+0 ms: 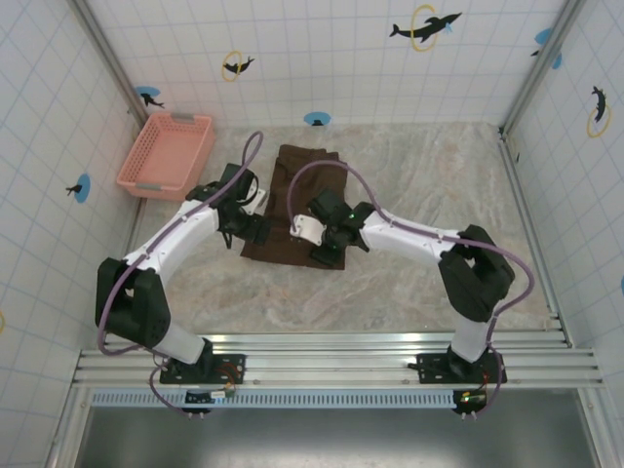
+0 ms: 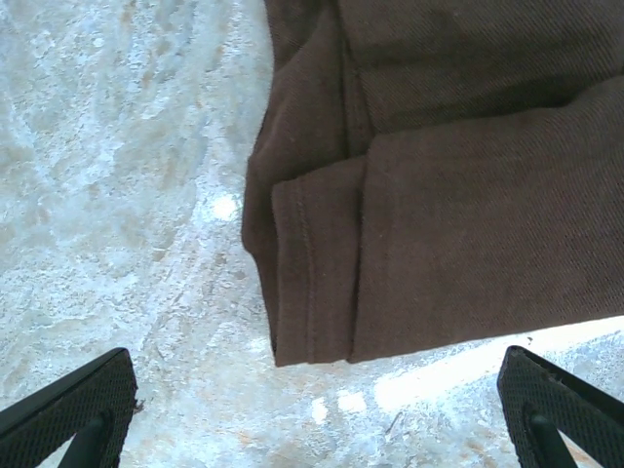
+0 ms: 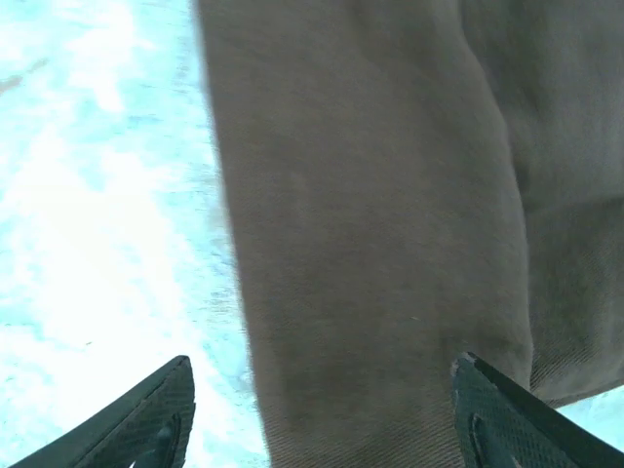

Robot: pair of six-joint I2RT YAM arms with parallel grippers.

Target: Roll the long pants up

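- Top external: one long pants (image 1: 292,185) lying flat; one pink basket (image 1: 133,168) at its ten o'clock.
- Two grippers: left gripper (image 2: 314,356) spread wide, empty; right gripper (image 3: 322,363) parted, holding nothing.

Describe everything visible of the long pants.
The long pants are plain dark brown woven-looking fabric, folded into a long narrow strip and lying flat, unrolled, on the marbled table. A stitched hem shows at one corner. The left end effector and right end effector hang open-jawed above it; contact cannot be told.
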